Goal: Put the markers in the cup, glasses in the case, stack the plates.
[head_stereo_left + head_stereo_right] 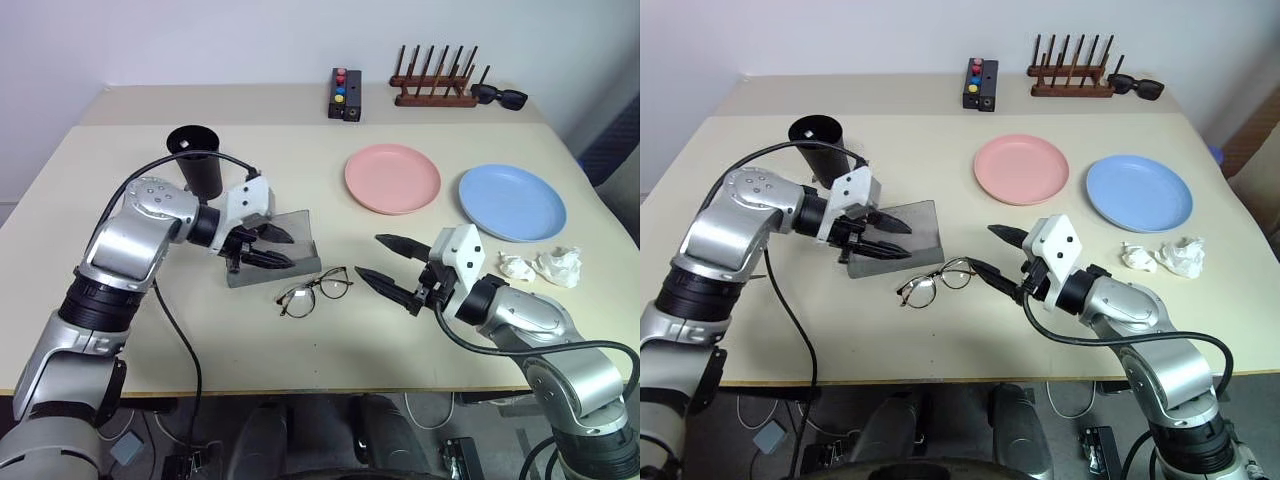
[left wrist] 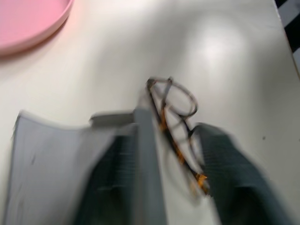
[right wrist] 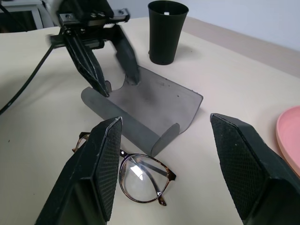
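Your left gripper (image 1: 268, 247) hangs over the near-left end of the open grey case (image 1: 285, 252), its two black fingers parted by a narrow gap and holding nothing — one fingertip sits close to the case's end wall, though you cannot tell whether it touches. The case lies open on the table (image 1: 300, 190), lid tilted back, and the black cup (image 1: 198, 160) stands upright just behind it at about 11 o'clock. The wire-framed glasses (image 1: 314, 291) rest on the tabletop just in front of the case at its 5 o'clock, apart from it, lenses up and temples folded. Your right gripper (image 1: 391, 263) sits level just to the right of the glasses, at their 3 o'clock, with its fingers spread wide and empty, pointed toward them. The pink plate (image 1: 392, 178) lies at 1 o'clock from the case and the light blue plate (image 1: 512, 202) sits beside it to the right, the two side by side, not stacked. Crumpled white paper (image 1: 542, 266) lies in front of the blue plate. Along the far edge stand a small black box with coloured buttons (image 1: 345, 94), a wooden peg rack (image 1: 434, 80) and black sunglasses (image 1: 499, 96).
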